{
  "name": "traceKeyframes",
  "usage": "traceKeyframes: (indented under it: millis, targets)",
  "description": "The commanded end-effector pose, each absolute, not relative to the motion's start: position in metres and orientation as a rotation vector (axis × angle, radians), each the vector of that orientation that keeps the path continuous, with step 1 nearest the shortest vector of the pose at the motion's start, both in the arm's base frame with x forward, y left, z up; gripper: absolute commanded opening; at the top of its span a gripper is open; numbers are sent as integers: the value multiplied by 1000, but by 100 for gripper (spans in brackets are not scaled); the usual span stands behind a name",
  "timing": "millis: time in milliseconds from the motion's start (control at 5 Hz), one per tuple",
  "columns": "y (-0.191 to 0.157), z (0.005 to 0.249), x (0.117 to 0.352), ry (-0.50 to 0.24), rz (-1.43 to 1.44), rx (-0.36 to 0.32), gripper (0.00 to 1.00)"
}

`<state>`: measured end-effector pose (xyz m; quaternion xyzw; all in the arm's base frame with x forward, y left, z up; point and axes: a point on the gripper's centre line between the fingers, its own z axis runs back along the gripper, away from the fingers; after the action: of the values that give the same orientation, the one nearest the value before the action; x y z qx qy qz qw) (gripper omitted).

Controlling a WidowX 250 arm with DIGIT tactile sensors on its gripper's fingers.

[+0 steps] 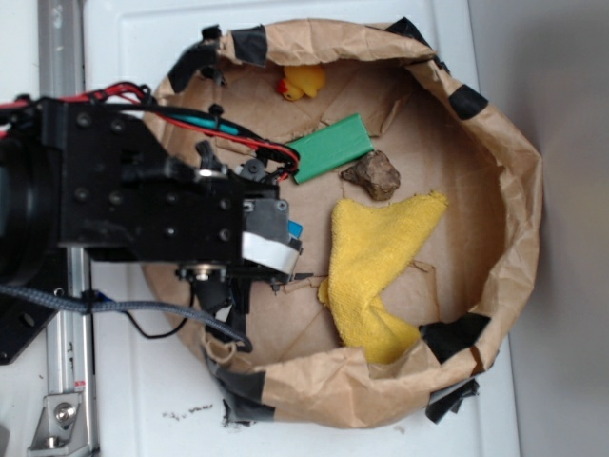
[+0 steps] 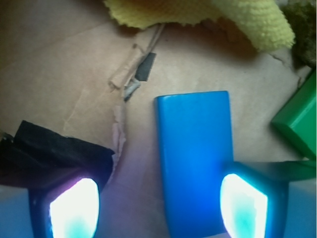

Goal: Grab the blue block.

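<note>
Seen from the wrist, the gripper [image 2: 158, 208] hung with its jaws spread and nothing clamped. The blue block [image 2: 194, 158] lay flat on the brown paper, long axis running straight away from the camera. It sat off-centre, crowding the right fingertip [image 2: 243, 206], which overlapped its edge, with bare paper toward the left one. A green block [image 2: 297, 116] lay just to the right, a yellow cloth [image 2: 208, 12] beyond. A small sideways shift right seemed needed.

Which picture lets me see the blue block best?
The wrist view. There the blue block lies flat on the brown paper, filling the middle of the picture, partly between the open tool's fingers. In the exterior view only a small blue corner peeks from under the arm.
</note>
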<state>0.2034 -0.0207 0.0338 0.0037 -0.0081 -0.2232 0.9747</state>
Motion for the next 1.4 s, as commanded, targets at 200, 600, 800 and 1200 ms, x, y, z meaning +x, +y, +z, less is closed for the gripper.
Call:
traceKeyframes:
  millis: [200,600,800,1200]
  targets:
    - [-51,14,218,8,-479,22,100]
    - [-37,22,215,4,-451,16,100]
    - [-3,42,206,-53,-383,14,100]
    - [32,47,182,-40,-369,21,100]
